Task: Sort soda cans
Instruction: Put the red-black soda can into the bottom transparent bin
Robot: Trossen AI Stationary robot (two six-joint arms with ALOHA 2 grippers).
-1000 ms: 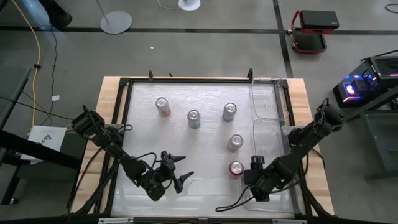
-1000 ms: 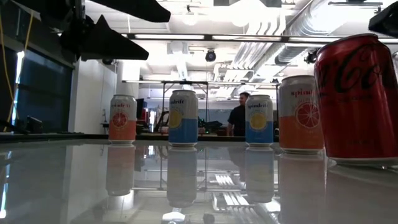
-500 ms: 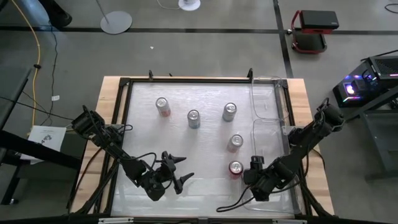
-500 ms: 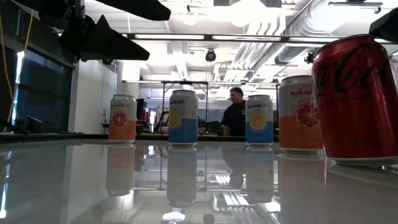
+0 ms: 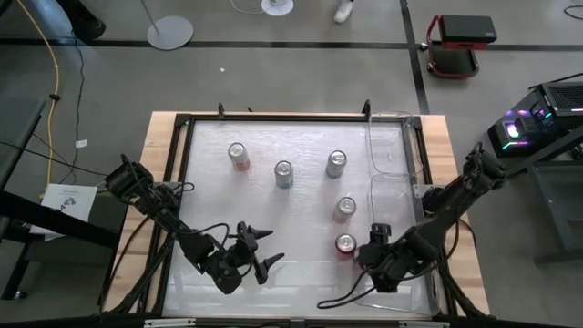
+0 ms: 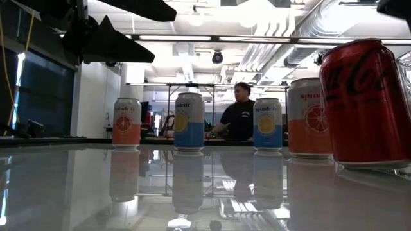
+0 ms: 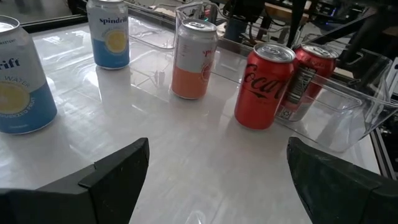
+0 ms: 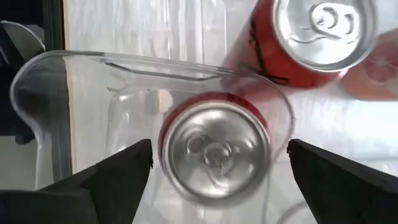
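Observation:
Five cans stand upright on the white table: an orange one (image 5: pixel 239 157), two blue ones (image 5: pixel 283 173) (image 5: pixel 336 164), another orange one (image 5: pixel 344 209) and a red one (image 5: pixel 346 246). A sixth can, red (image 8: pixel 214 146), stands upright in the near clear bin (image 8: pixel 74 68). It also shows in the left wrist view (image 7: pixel 308 81). My right gripper (image 5: pixel 378 239) hangs over this can, pointing down, open, with a finger on either side and apart from it. My left gripper (image 5: pixel 262 251) is open and empty above the table's near left part.
Two clear plastic bins stand along the table's right edge, the far one (image 5: pixel 387 141) and the near one (image 5: pixel 401 196). A black frame (image 5: pixel 273 117) runs round the table. A person (image 6: pixel 239 120) moves in the room beyond. The table's near middle (image 5: pixel 310 282) is bare.
My right gripper has risen a little above the red can in the near bin, and its fingers stay open. The cans on the table stand as before. The person in the background has moved a little.

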